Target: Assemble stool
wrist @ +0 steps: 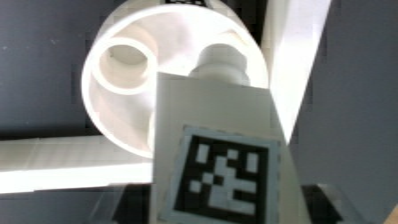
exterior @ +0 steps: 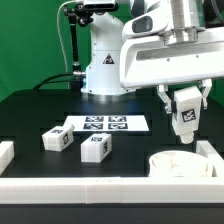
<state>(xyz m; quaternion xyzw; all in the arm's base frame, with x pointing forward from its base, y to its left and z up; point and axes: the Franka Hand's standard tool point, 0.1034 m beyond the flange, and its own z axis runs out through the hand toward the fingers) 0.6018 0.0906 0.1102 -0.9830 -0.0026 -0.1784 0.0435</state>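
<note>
My gripper (exterior: 184,112) is shut on a white blocky stool leg (exterior: 184,118) with a black-and-white tag and holds it in the air above the round white seat (exterior: 177,163), which lies at the front on the exterior view's right. In the wrist view the held leg (wrist: 222,150) fills the middle, tag facing the camera, with the ring-shaped seat (wrist: 134,75) beyond it. Two more tagged legs lie on the black table on the exterior view's left, one (exterior: 55,139) further left and one (exterior: 94,148) beside it.
The marker board (exterior: 106,124) lies flat on the table behind the loose legs. A white raised wall (exterior: 70,186) runs along the table's front edge, with short side walls at both ends. The robot's white base (exterior: 105,60) stands at the back.
</note>
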